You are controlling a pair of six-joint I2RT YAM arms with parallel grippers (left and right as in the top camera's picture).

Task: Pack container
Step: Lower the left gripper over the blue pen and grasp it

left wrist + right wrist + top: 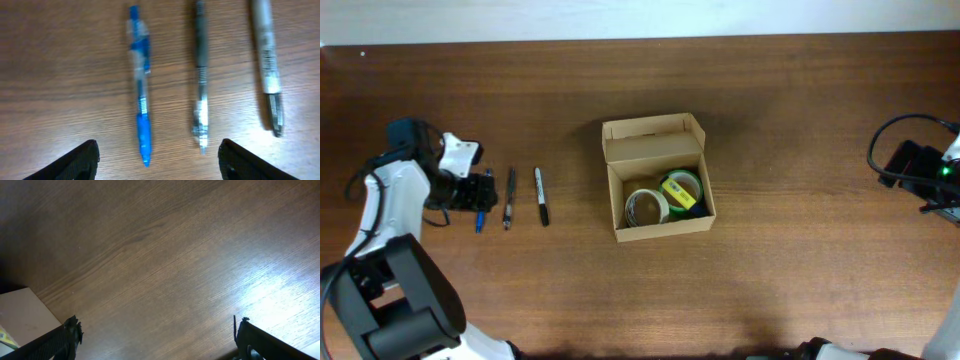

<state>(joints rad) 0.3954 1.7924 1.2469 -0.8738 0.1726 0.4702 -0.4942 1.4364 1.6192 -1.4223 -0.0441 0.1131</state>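
Observation:
The tan cardboard container point(658, 178) stands open mid-table, flap lid tipped back, with a whitish tape roll point(646, 206) and a green-and-yellow tape roll point(682, 189) inside. Left of it lie a blue pen point(479, 214), a grey pen point(509, 198) and a black-capped marker point(541, 195). My left gripper point(470, 192) is open, low over the blue pen point(140, 85), its tip between the fingers; the grey pen point(200, 75) and marker point(267, 60) lie beside it. My right gripper point(155, 337) is open and empty over bare wood at the far right.
The wooden table point(800, 120) runs to a pale wall edge at the back. The box's corner point(20, 317) shows at the lower left of the right wrist view. The right arm's cables point(895, 150) hang at the right edge.

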